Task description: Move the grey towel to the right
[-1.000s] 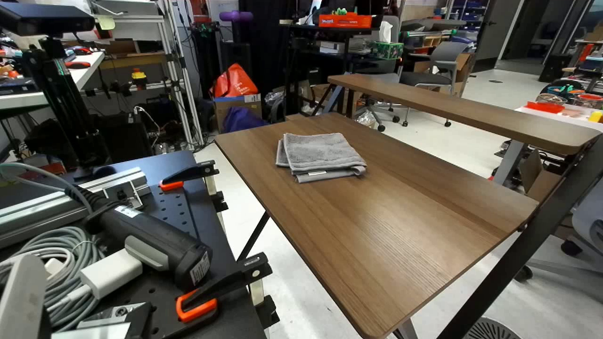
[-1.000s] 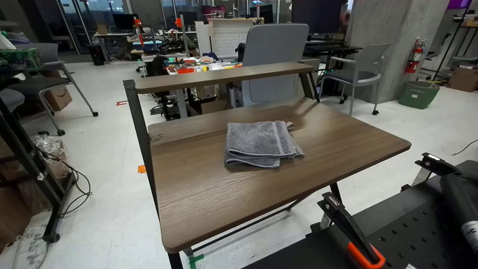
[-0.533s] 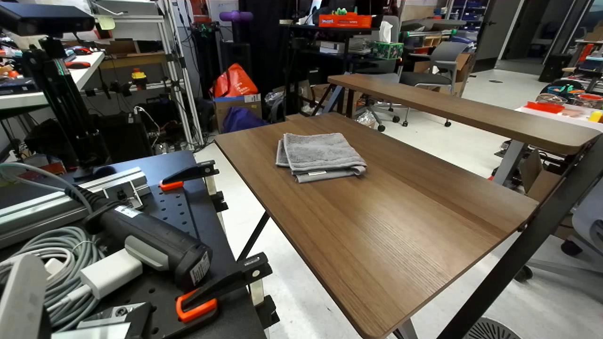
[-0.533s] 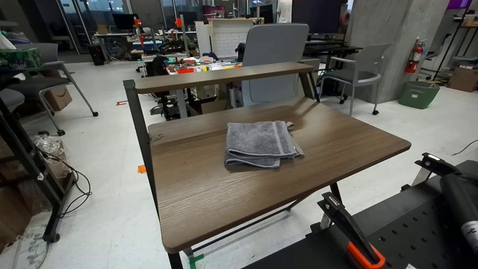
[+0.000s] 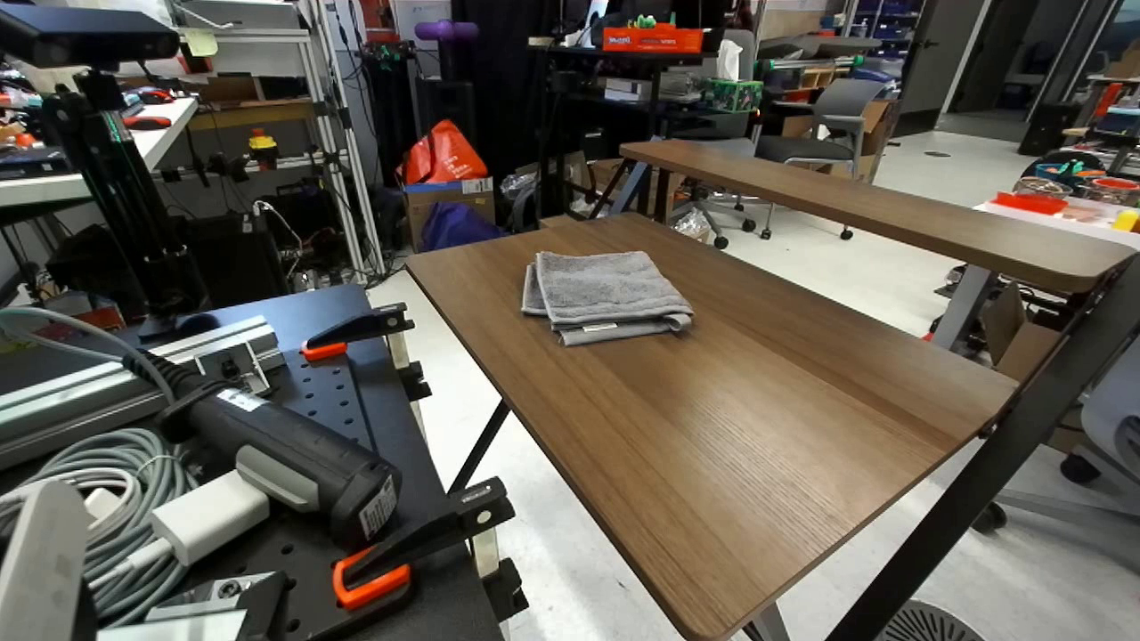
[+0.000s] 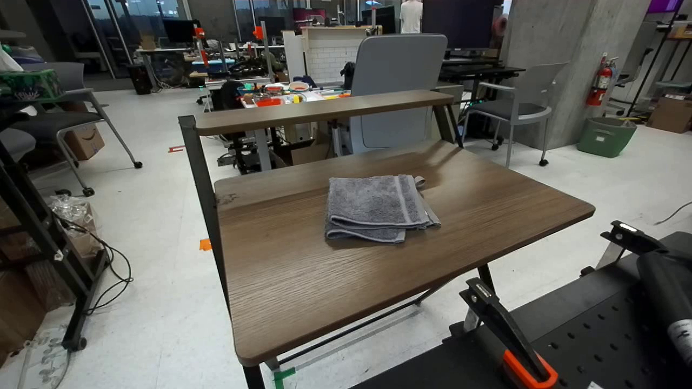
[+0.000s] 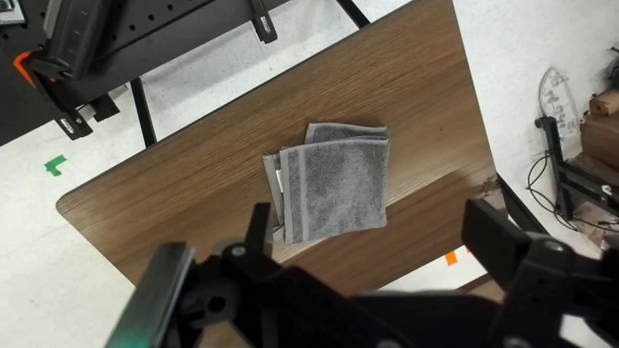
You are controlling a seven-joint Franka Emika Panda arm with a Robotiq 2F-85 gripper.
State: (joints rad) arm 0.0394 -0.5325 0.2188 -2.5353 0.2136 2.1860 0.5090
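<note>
The grey towel (image 5: pixel 610 289) lies flat and folded on a brown wooden desk, toward its far left part in an exterior view. It also shows near the middle of the desk in an exterior view (image 6: pixel 373 202). In the wrist view the towel (image 7: pixel 343 188) lies whole in sight, with a striped edge and a small white tag on its left side. My gripper (image 7: pixel 367 210) is open and empty. It hangs above the desk, its fingers wide apart, and does not touch the towel. The gripper is out of sight in both exterior views.
The wooden desk (image 5: pixel 757 454) has a raised shelf (image 6: pixel 324 112) along one long side, held by dark metal posts (image 6: pixel 203 200). A black workbench (image 5: pixel 321 392) with orange-handled clamps (image 5: pixel 419 543), coiled cables and a black tool stands by the opposite long side, across a gap.
The towel and desk have not moved. In an exterior view a white garment has come into sight in the far background, by the dark screen.
</note>
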